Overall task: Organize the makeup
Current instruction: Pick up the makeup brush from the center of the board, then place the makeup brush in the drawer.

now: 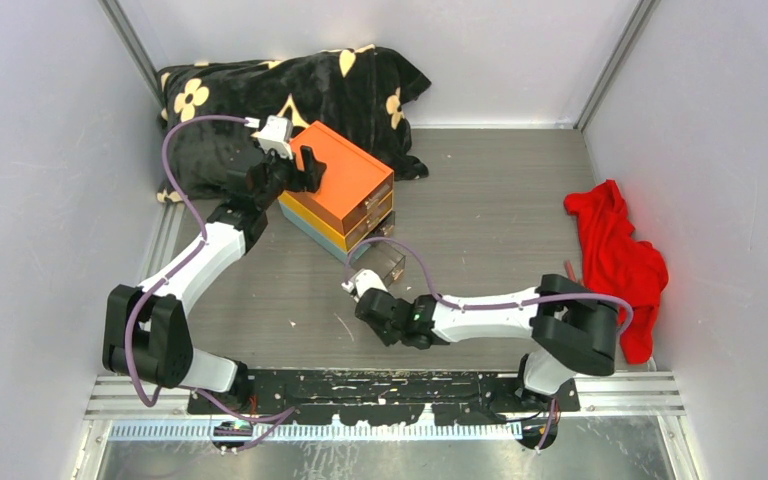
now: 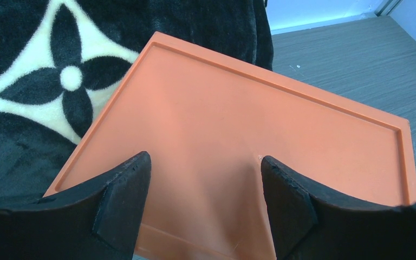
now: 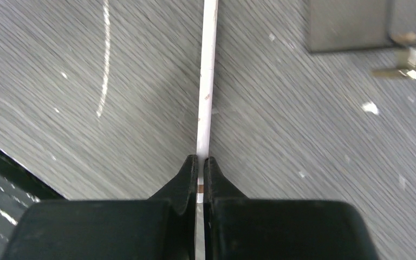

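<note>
We see the left arm reach far out, its left pincer (image 2: 205, 162) spread wide just over the orange box (image 2: 238, 119). The right arm bends low across the bench (image 1: 500, 200). Its right pincer (image 3: 201, 161) pinches a thin white stick (image 3: 208, 65) down by the bench, near the clear drawer (image 1: 388, 260). We count two arms, one box, one stick, one red cloth (image 1: 615, 250) and one flowered blanket (image 1: 290, 85).

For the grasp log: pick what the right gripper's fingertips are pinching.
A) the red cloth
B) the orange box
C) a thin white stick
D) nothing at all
C: in the right wrist view the right gripper is shut on a thin white stick, which runs straight out from between its fingertips over the grey table.
</note>
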Available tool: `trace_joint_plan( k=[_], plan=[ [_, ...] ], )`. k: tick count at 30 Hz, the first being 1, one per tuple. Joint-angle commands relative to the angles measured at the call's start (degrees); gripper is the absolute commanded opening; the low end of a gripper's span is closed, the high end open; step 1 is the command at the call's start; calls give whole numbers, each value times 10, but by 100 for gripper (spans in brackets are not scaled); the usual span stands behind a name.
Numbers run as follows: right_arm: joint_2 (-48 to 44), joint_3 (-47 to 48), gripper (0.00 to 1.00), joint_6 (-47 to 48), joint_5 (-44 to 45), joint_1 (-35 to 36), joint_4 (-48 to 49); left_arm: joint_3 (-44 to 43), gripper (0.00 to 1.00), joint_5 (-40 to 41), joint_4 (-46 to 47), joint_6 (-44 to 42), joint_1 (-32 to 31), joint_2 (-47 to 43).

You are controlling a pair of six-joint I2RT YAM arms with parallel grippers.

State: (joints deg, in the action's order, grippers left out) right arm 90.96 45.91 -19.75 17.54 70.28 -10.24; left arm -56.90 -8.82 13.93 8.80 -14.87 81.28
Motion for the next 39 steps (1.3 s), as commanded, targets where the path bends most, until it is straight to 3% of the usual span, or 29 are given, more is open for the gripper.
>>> trace_joint_plan(
  k=[1, 6, 13, 23, 39],
  plan=[
    [-68, 64, 1, 18, 31, 1, -133, 29, 75, 13, -150, 21, 8, 17],
    [-94, 194, 1, 76, 69, 0, -305, 26, 75, 12, -149, 23, 9, 14],
    [-80, 301, 6, 116, 60, -34, -390, 27, 75, 1, -146, 28, 11, 16],
    [-30, 308, 6, 213, -46, -156, -387, 32, 75, 0, -146, 30, 11, 7],
    [26, 296, 7, 241, -90, -171, -324, 29, 75, 3, -148, 30, 11, -1]
  ],
)
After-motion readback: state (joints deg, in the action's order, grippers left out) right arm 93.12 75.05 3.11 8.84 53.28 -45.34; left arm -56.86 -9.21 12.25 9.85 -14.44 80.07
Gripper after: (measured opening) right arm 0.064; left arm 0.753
